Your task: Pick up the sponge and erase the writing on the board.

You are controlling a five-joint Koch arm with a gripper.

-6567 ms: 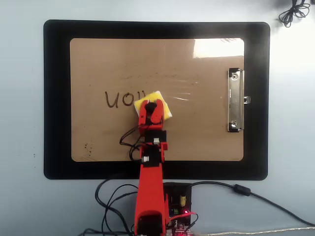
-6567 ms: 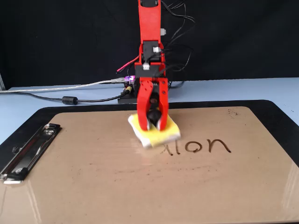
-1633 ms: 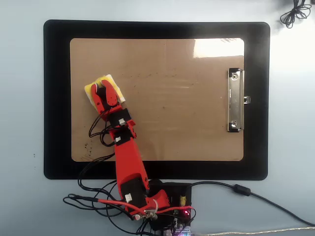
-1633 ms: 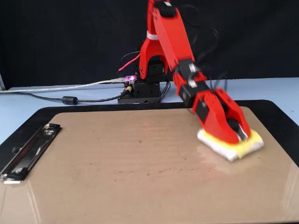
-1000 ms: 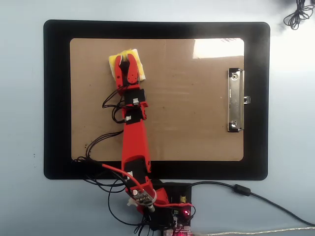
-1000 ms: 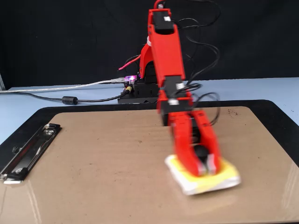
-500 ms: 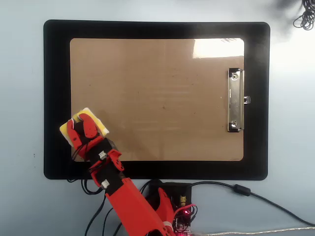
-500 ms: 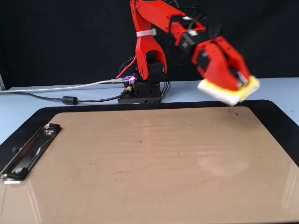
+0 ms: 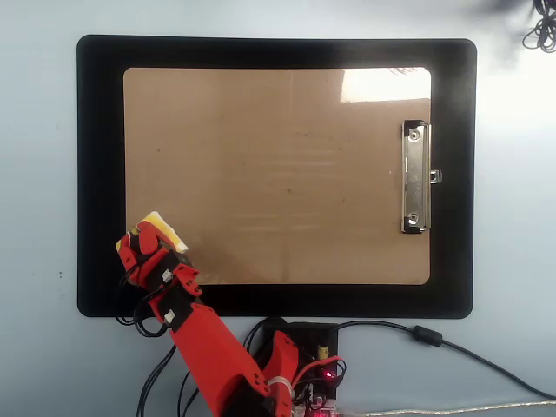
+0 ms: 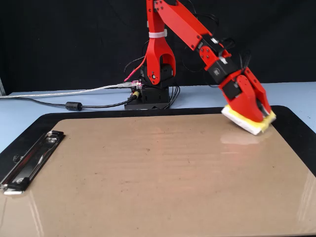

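One sponge (image 10: 249, 123) is held in the closed gripper (image 10: 252, 109), directly under its jaws, over the corner of the board (image 9: 278, 174) far from the clip (image 9: 415, 177). The board lies on a black mat (image 9: 100, 174).

hobby robot bench: exposed circuit board (image 10: 137, 85), loose cables (image 10: 64, 104), black backdrop (image 10: 64, 39).

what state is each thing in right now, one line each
sponge: held in the pincer, tilted, at the board's corner
pincer: shut on the sponge
board: lying flat, no writing visible
clip: closed flat on the board
mat: flat under the board
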